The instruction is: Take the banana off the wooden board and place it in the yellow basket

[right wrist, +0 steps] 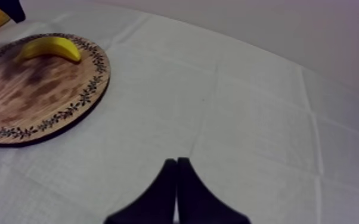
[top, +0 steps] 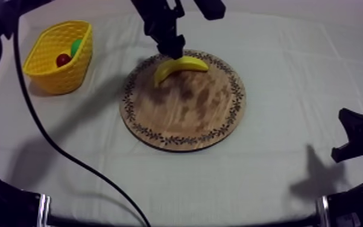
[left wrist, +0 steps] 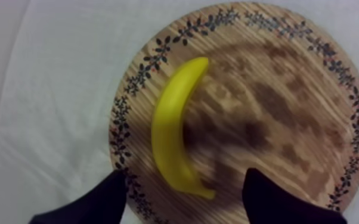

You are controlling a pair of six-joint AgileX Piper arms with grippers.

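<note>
A yellow banana [top: 179,66] lies on the far part of the round wooden board [top: 184,115]. My left gripper [top: 170,47] comes in from above and hangs just over the banana's far end. Seen from the left wrist, its two black fingers [left wrist: 98,199] stand wide apart above the banana [left wrist: 173,128], with nothing between them, so it is open. The yellow basket [top: 51,57] stands at the far left. My right gripper [right wrist: 176,179] is shut as a narrow wedge over bare cloth, with the board [right wrist: 36,95] and banana [right wrist: 49,47] beyond it.
Inside the basket lie a small red fruit [top: 63,59] and a green fruit [top: 76,46]. My right arm [top: 359,142] rests low at the right edge. Bare cloth [top: 280,90] stretches right of the board and in front of it.
</note>
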